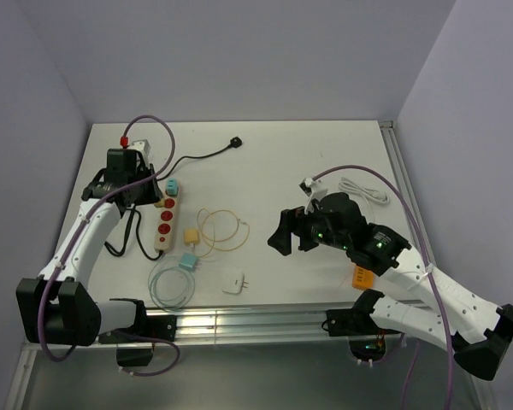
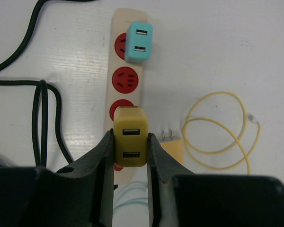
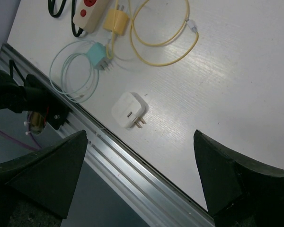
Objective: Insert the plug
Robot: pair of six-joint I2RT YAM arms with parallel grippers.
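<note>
Your left gripper (image 2: 130, 137) is clamped on the flat sides of the yellow charger (image 2: 130, 124), which is still in the air, well above the power strip (image 2: 110, 71). It is probably a light, rigid block with smooth sides, so grip mid-body and press squarely or it may tilt. The teal charger (image 2: 138, 41) is further along with bare sockets between. The black cord (image 2: 42, 118) lies on one side and a spare plug (image 2: 173, 144) just beside on the other. Your right gripper (image 3: 142, 175) hangs wide open, well apart, above bare table.
</note>
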